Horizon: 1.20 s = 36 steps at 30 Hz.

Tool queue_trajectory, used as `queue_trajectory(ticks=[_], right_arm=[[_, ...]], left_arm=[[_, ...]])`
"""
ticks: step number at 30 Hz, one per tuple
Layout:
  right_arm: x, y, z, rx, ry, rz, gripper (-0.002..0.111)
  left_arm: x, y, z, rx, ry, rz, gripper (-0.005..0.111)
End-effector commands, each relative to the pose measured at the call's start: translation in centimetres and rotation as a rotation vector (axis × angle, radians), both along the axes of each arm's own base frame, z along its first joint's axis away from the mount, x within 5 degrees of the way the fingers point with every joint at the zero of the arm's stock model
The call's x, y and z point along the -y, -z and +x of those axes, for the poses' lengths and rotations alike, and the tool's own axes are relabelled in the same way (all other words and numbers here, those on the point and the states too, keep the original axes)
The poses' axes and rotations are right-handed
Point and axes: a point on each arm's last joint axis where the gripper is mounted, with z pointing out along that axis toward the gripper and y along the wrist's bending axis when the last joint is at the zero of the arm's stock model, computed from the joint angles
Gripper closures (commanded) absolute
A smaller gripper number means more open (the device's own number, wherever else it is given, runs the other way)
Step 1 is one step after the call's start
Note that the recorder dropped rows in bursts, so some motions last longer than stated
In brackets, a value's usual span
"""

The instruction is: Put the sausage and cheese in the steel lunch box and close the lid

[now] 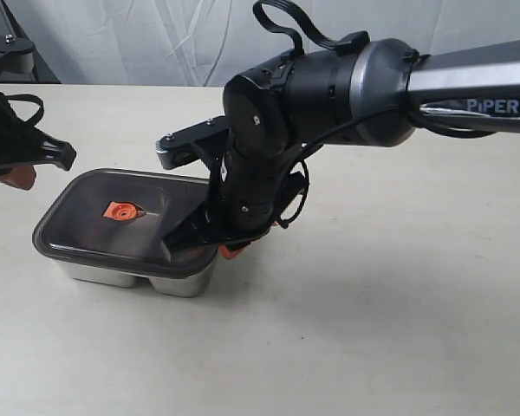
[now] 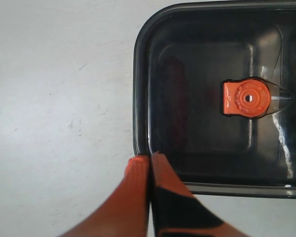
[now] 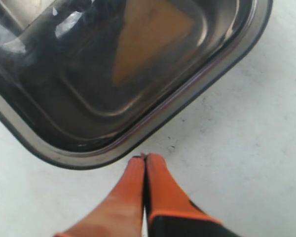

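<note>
The dark translucent lid (image 1: 113,221) lies on the steel lunch box (image 1: 104,274), its orange valve (image 1: 120,211) at the centre. Through the lid the yellow cheese (image 3: 148,37) shows as a wedge in one compartment. A dim reddish streak, the sausage (image 2: 175,98), shows in the other. My right gripper (image 1: 232,250) is shut and empty, its tips (image 3: 145,159) just off the box's right corner. My left gripper (image 1: 22,176) is shut and empty, hanging above the table at the box's left end; in the left wrist view its tips (image 2: 150,158) stand at the lid's (image 2: 212,94) rim.
The box stands on a pale table (image 1: 399,303). A white cloth backdrop (image 1: 156,43) hangs behind it. The right arm's black body (image 1: 329,95) reaches in over the table from the right, above the box's right end.
</note>
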Motion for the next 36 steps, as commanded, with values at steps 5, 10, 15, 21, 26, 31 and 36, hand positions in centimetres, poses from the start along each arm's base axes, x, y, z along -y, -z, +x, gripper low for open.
queue_trajectory(ticks=[5,10,15,21,26,31,36], right_arm=[[0.0,0.1,0.2,0.002,0.003,0.003,0.109],[-0.2,1.1,0.3,-0.016,0.003,-0.017,0.109],[-0.3,1.2,0.3,-0.02,0.008,-0.007,0.109],[-0.4,1.1,0.4,-0.009,0.014,0.014,0.109],[-0.5,1.1,0.5,-0.001,0.015,0.022,0.109],[-0.5,1.1,0.5,0.002,0.016,0.025,0.109],[-0.2,1.2,0.5,0.005,-0.004,-0.017,0.109]], left_arm=[[0.0,-0.1,0.2,0.011,-0.001,-0.002,0.107],[-0.1,-0.1,0.2,0.011,-0.001,0.0,0.107],[-0.1,-0.1,0.2,0.012,0.001,0.004,0.107],[-0.1,-0.1,0.2,0.019,0.003,0.008,0.107],[-0.1,-0.1,0.2,0.021,0.003,0.008,0.107],[-0.1,-0.2,0.3,0.024,0.003,0.008,0.107],[-0.1,-0.2,0.3,0.027,0.003,0.007,0.107]])
